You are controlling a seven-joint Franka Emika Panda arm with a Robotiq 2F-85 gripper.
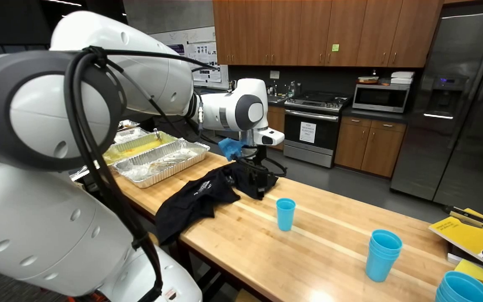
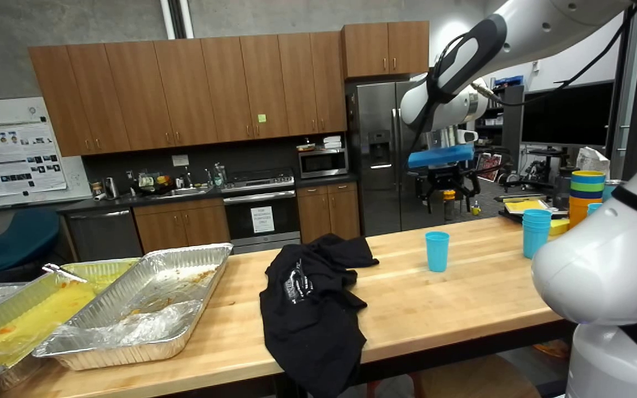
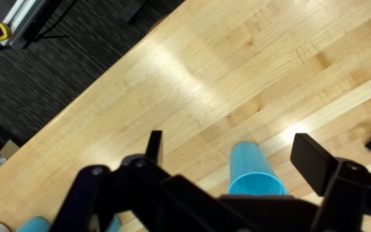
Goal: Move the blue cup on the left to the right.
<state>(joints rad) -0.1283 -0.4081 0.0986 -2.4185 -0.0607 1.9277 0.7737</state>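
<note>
The blue cup [image 1: 285,214] stands upright on the wooden table, left of the other blue cups in both exterior views. It is a plain tapered tumbler [image 2: 437,251] with its mouth up. My gripper [image 2: 449,205] hangs above it, jaws wide apart and pointing down. In the wrist view, the blue cup [image 3: 248,161] appears in the gap of the open gripper [image 3: 229,145], nearer the right finger; neither pad touches it. The gripper's body covers part of its rim there.
A stack of similar blue cups [image 1: 383,256] stands farther right, with wider light-blue containers [image 1: 461,289] beyond. A black shirt [image 2: 313,309] lies left of the cup and hangs over the table edge. Foil trays [image 2: 147,304] occupy the far left. Yellow papers [image 1: 472,235] lie at the right end.
</note>
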